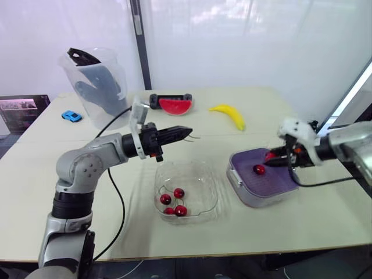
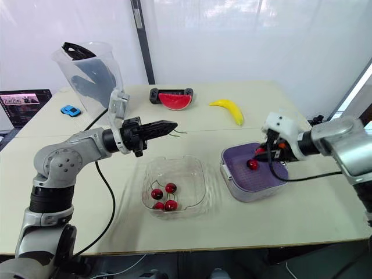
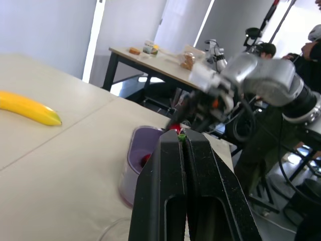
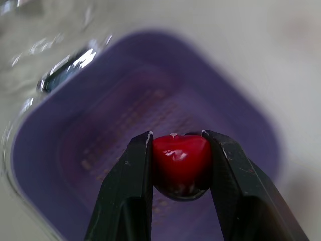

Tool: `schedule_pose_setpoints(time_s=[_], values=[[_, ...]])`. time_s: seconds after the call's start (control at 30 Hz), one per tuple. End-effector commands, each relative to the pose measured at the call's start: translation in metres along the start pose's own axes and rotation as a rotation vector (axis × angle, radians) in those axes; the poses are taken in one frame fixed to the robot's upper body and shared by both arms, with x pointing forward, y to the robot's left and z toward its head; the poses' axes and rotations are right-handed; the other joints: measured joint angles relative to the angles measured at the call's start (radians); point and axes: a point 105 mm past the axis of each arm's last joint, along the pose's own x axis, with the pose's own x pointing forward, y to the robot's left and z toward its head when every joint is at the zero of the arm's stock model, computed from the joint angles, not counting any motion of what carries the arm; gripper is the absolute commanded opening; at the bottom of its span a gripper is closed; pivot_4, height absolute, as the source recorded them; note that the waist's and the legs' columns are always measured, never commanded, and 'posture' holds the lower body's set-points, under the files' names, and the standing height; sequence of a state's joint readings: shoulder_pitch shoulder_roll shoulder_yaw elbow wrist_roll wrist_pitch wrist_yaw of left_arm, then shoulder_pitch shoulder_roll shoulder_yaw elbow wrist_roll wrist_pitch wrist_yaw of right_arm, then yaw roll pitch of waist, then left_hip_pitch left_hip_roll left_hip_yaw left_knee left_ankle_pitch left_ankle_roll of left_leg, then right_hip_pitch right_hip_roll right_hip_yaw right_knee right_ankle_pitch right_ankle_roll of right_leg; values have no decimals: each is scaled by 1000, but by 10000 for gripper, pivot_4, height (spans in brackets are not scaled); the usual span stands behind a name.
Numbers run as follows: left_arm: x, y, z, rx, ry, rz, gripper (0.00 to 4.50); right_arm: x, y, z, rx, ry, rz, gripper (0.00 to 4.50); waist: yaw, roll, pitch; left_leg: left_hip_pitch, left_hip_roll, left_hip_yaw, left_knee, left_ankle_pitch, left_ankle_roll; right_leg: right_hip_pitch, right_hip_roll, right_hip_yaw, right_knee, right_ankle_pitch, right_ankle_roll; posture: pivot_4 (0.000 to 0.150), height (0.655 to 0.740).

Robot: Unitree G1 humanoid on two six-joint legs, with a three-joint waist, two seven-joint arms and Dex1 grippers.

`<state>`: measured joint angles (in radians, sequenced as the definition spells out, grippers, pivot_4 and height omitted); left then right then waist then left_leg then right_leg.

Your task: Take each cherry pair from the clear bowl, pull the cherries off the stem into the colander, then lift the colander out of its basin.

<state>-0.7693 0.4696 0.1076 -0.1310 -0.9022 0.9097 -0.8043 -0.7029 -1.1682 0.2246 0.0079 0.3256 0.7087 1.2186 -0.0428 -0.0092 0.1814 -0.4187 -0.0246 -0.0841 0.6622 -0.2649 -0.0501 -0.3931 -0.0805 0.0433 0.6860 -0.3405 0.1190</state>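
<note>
- Red cherry (image 4: 180,165) sits pinched in the right gripper (image 4: 176,134), above the purple colander (image 1: 278,185).
- Left gripper (image 1: 186,132), clamped on the stem (image 1: 195,138), hovers beyond the clear bowl (image 1: 204,174).
- Pull looks done; next, drop the cherry in.

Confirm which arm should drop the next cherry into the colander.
Right. The right end effector grips a cherry over the colander; the left end effector holds only a stem beyond the clear bowl.

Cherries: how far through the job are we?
Done: one cherry lies in the purple colander. In hand: right gripper pinches another cherry over it; left gripper holds the bare stem. Left: four cherries in the clear bowl, then lifting the colander from its basin.
</note>
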Motion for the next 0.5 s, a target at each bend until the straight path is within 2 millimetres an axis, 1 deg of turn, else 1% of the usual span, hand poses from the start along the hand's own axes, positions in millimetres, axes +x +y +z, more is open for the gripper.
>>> schedule_pose_setpoints(time_s=[0.03,0.13,0.17,0.2,0.3,0.33,0.37,0.5], values=[[-2,-5,8,51,-21,-4,0,-1,-5,-2,-35,12,-32,15098,2,0,0,0,0,0,0,0,0,0,0,0,0,0,0,1500,7400],[-4,-4,6,54,-14,4,0,3,-7,-6,-23,25,-41,15098,6,0,0,0,0,0,1,0,0,0,-1,0,0,0,0,1500,7400],[-5,-4,5,55,-11,7,0,3,-6,-4,-19,20,-34,20858,6,0,0,0,0,0,1,0,0,1,-1,0,0,0,0,1500,7400],[-5,-4,5,54,-9,9,0,2,-6,-3,-18,15,-30,23361,7,0,0,0,-1,0,1,0,0,1,-1,0,0,0,0,1500,7400],[-7,-3,4,54,-4,18,0,-3,-5,0,-25,12,-28,36973,6,0,0,0,-1,0,1,0,0,1,-1,0,0,0,0,1500,7400],[-7,-2,4,54,-2,21,0,-6,-5,2,-30,13,-31,40847,6,0,0,0,-1,0,1,0,0,1,-1,0,0,0,0,1500,7400],[-8,-2,3,52,3,25,0,-11,-5,6,-41,10,-35,43774,6,0,0,0,-1,0,1,0,0,1,-1,0,0,0,0,1500,7400],[-18,-2,-1,41,13,57,0,-34,-4,34,-40,-96,-30,43774,3,1,0,0,-1,0,0,0,0,0,-1,0,0,0,0,1500,7400]])
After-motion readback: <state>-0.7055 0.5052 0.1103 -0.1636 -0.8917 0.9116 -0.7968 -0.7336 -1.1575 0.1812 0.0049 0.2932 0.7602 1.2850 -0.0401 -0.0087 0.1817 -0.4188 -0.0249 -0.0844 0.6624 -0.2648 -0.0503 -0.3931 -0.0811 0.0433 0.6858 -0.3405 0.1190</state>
